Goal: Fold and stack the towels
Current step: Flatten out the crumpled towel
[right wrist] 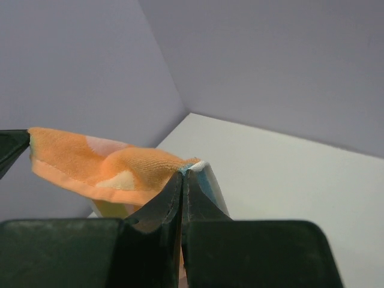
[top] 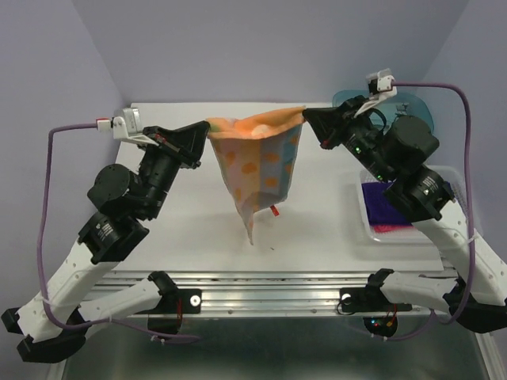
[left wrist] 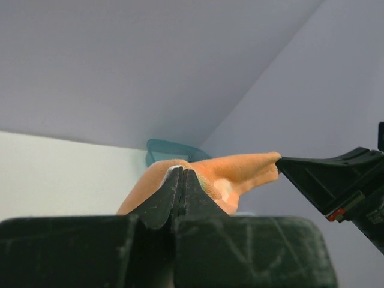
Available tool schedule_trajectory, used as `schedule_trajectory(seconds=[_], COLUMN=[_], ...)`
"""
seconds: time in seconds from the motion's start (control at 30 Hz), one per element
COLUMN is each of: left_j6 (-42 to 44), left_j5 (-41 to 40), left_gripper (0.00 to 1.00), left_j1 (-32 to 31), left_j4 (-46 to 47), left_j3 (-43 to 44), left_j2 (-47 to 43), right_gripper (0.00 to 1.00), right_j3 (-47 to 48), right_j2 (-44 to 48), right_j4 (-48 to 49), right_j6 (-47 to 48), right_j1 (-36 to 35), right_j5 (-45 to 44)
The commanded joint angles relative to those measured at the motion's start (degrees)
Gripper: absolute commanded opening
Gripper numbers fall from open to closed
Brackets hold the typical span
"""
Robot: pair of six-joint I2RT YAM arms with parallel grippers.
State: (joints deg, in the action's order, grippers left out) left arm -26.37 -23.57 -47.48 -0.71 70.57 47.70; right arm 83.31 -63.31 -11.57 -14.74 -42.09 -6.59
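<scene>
**Dotted towel strung up between both claws**

The orange dotted towel (top: 257, 158) is up in the air over the middle of the desk (top: 182, 214). Its top edge is stretched approx. level btwn the two arms. The left claw (top: 207, 131) pinches the corner at the towel's 9 o'clock end, and the right claw (top: 307, 117) pinches the corner at the 3 o'clock end.

Both claws are clamped tight on cloth. In the left wrist view the left claw (left wrist: 182, 174) has its jaws pressed together w/ a bit of towel (left wrist: 246, 171) poking out at the tip, and the right claw (left wrist: 282, 163) meets the far corner. The right wrist view shows the same for the right claw (right wrist: 183, 174): no gap, orange cloth (right wrist: 90, 165) running off toward 9 o'clock.

Below the top edge the towel sags in folds and narrows to a point toward 6 o'clock. Can't tell if that point touches the desk.

At approx. 4 o'clock on the desk sits a clear bin (top: 360, 214), w/ the purple towel (top: 380, 202) in it and the pink-red towel (top: 388, 228) showing as a strip at its near edge. A teal tray (top: 416, 107) sits at the back, approx. 1 o'clock.
</scene>
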Motion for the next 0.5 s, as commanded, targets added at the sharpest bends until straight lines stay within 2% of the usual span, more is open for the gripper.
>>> schedule_trajectory(seconds=[0.0, 0.13, 0.27, 0.47], left_j6=[2.8, 2.1, 0.6, -1.2], left_j5=[8.9, 15.3, 22.1, 23.3], left_gripper=[0.00, 0.00, 0.00, 0.00], left_j1=[0.2, 0.3, 0.2, 0.2], left_j4=[0.8, 0.8, 0.8, 0.8], left_j3=[4.4, 6.2, 6.8, 5.7], left_j2=[-2.0, -3.9, -5.2, -6.2], right_gripper=[0.01, 0.01, 0.01, 0.01], right_j3=[8.6, 12.9, 14.6, 10.7], right_j2=[1.0, 1.3, 2.8, 5.8], right_j4=[-2.9, -4.9, -5.8, -4.8], right_j6=[0.4, -1.6, -3.4, -5.9], right_j1=[-0.6, -0.5, -0.5, -0.6], right_j5=[8.4, 17.2, 21.1, 22.6])
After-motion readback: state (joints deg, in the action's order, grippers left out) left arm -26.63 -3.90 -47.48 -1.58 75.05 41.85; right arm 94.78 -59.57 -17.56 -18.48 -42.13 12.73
